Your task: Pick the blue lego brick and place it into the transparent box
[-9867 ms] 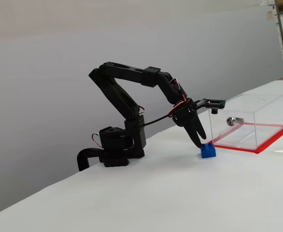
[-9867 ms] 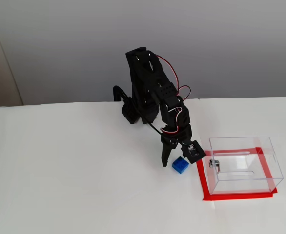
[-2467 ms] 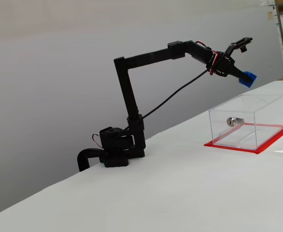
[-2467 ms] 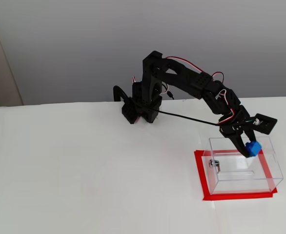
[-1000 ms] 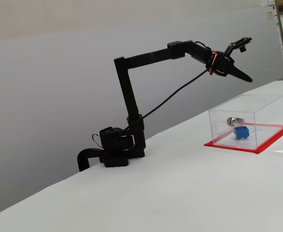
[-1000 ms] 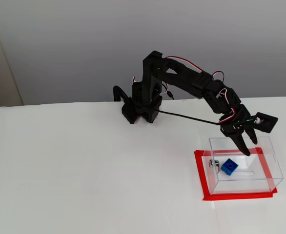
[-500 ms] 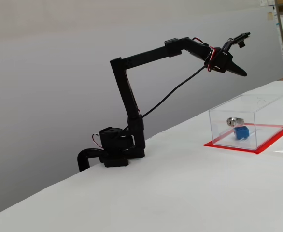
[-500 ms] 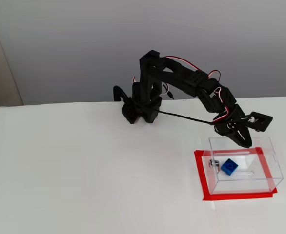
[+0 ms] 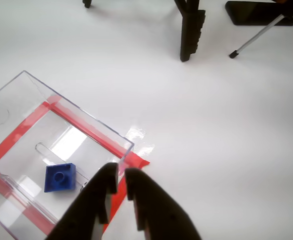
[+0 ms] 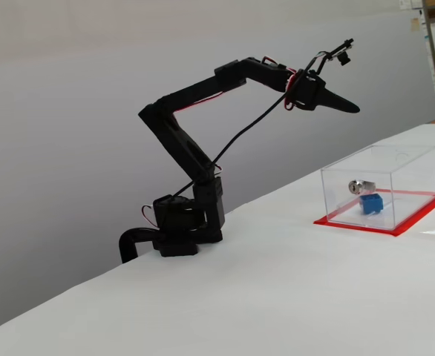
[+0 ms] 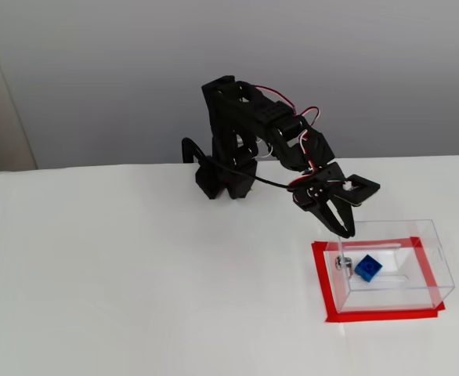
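Sitting inside the transparent box (image 11: 441, 276), the blue lego brick (image 11: 367, 268) rests on the box floor, studs down, close to the small silver cylinder (image 11: 341, 262) at the box's left end in a fixed view. Side-on fixed view agrees: brick (image 10: 371, 202) low in the box (image 10: 410, 159), just below and right of the cylinder (image 10: 361, 185). The box stands on the white table (image 10: 292, 297) over a frame of red tape (image 11: 386, 316). Jaws (image 11: 347, 233) are empty and nearly closed, only a thin gap between the two fingers in the wrist view (image 9: 120, 172); nothing gripped. The arm (image 10: 195, 93) is raised, with the jaws (image 10: 353, 109) well above the table and above the left part of the box in the side-on view, tips pointing toward the box side. From the wrist camera the brick (image 9: 60, 178) shows through the clear wall, left of the fingertips, and the jaws hang over the box corner (image 9: 129, 146) and red tape corner (image 9: 136, 162). Arm base (image 11: 222, 182) sits at the table's far edge.
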{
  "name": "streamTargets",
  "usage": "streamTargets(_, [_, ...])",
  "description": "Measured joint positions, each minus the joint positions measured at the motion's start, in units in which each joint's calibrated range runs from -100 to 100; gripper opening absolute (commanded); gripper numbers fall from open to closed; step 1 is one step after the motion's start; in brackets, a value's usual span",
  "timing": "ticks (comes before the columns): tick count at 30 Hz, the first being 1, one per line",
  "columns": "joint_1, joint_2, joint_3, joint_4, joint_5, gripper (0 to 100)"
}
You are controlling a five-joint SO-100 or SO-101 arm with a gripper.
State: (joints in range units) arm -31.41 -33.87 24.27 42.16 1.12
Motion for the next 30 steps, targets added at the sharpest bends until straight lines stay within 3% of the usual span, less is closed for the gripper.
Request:
streamTargets(13, [19.34, -29.68, 24.8, 0.0, 0.0, 1])
streamTargets(30, [34.62, -52.26, 53.84, -0.09, 0.0, 1])
